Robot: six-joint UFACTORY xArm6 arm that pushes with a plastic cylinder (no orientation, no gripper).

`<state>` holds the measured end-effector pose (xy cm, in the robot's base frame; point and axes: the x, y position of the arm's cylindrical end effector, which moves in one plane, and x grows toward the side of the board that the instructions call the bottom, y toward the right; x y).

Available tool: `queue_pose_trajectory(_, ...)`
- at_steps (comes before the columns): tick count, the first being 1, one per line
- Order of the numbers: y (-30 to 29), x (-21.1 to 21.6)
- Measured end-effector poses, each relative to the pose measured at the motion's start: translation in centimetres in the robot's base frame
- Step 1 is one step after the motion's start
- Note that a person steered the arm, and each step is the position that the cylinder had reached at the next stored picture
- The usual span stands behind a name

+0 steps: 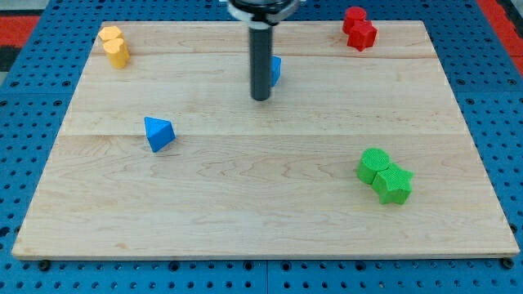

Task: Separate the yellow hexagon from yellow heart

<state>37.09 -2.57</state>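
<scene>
Two yellow blocks sit touching at the view's top left corner of the wooden board: one (pixel 110 35) at the top and one (pixel 118 53) just below it. I cannot tell which is the hexagon and which the heart. My tip (pixel 261 98) rests on the board near the top centre, far to the right of the yellow pair. A blue block (pixel 275 69) sits just behind the rod, partly hidden by it.
A blue triangular block (pixel 158 133) lies left of centre. Two red blocks (pixel 359 28) touch at the top right. A green round block (pixel 373 164) and a green star block (pixel 394 183) touch at the lower right. The wooden board (pixel 261 220) lies on a blue pegboard.
</scene>
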Motion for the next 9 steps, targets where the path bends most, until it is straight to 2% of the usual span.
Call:
queue_pose_trajectory(3,-19.3,-2.3)
queue_pose_trajectory(4,-24.4,-6.9)
queue_pose_trajectory(5,-27.9,-9.7)
queue_pose_trajectory(7,-21.1,-15.6)
queue_pose_trajectory(9,-18.2,-17.5)
